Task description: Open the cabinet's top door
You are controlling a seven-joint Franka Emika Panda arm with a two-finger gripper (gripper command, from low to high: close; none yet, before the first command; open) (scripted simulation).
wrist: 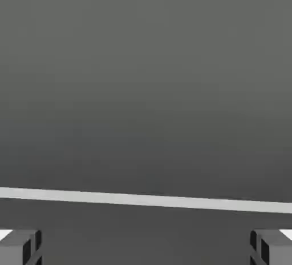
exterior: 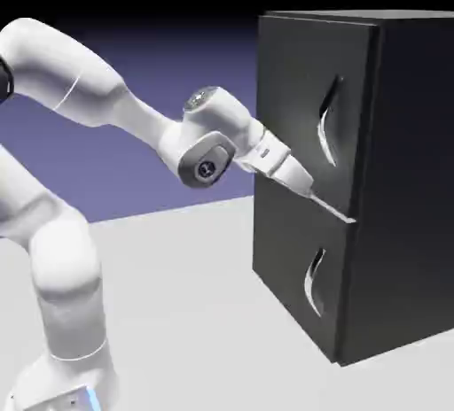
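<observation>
So the pale worktop (exterior: 191, 312) stretches under pretty much everything here, and the big black cabinet (exterior: 408, 161) stands on it over at the exterior view's right. The white arm (exterior: 66, 68) comes in from the exterior view's left and angles down to the right, its hand end right up near the cabinet's front. The top door (exterior: 288, 73) is the bigger of the two front panels, sitting above the lower door (exterior: 293, 250), and it looks shut to me. Each panel's got its own curved silvery handle: the upper handle (exterior: 327, 126) is toward the right side of its door, and the lower handle (exterior: 312, 283) is toward the right side too. There's a skinny pale strip (exterior: 335, 209) running between the two doors, and in the hand view it crosses the whole width, tilted just a bit. As for the pincer (wrist: 146, 247), it's spread wide, with its little grey fingertips (wrist: 17, 248) way out toward the left and right of the hand view's bottom edge.
</observation>
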